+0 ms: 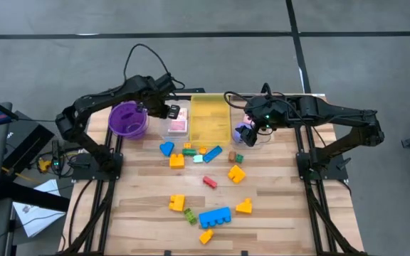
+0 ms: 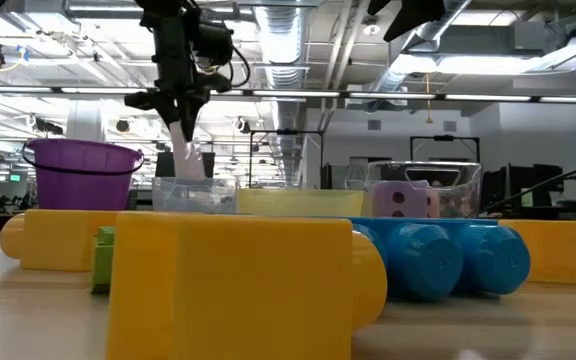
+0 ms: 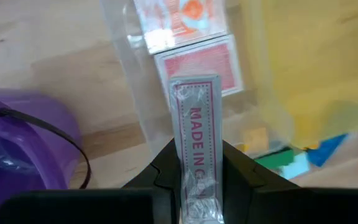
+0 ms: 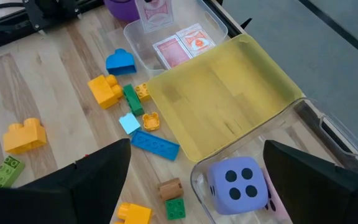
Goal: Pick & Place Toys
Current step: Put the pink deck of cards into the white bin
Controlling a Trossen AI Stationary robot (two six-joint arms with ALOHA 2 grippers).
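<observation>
Pinching a wrapped card deck (image 3: 194, 124) edgewise in the left gripper (image 3: 194, 180), hanging above the clear bin (image 1: 179, 122) holding other cards. Likely light, stiff, slippery; gripping across flat faces. Right gripper (image 4: 197, 174) idling, spread wide, over the purple die (image 4: 238, 185).

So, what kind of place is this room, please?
Probably an industrial lab or workshop: exposed silver ceiling ducts and long strip lights run overhead, the wide grey concrete floor surrounds the pale wooden slatted table, and dark metal equipment racks stand behind.

Glossy shrink-wrapped card pack (image 3: 195, 124), wood table (image 1: 276, 213)
</observation>
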